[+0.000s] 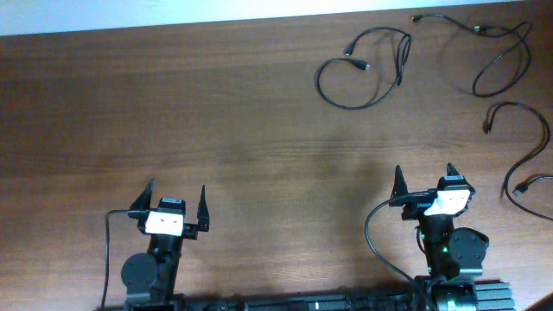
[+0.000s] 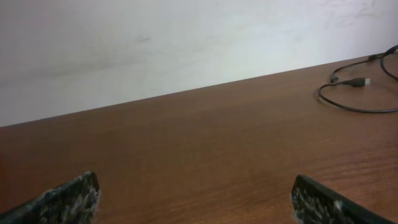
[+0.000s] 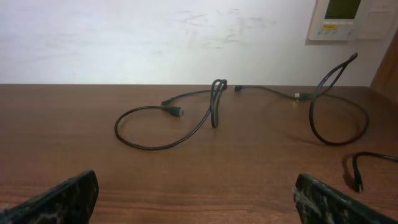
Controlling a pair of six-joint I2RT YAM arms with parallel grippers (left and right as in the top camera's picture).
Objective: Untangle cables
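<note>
The left gripper [image 1: 175, 195] and right gripper [image 1: 423, 178] both stand wide open and empty. The cables [image 1: 403, 60] lie apart at the far right corner of the table [image 1: 216, 112]. Expect light, limp, springy cord; pinch a raised loop, not the plugs.

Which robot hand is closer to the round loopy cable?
Right. The right gripper sits back from the looped cable, slightly to its right; the left gripper sits much farther off to its left.
</note>
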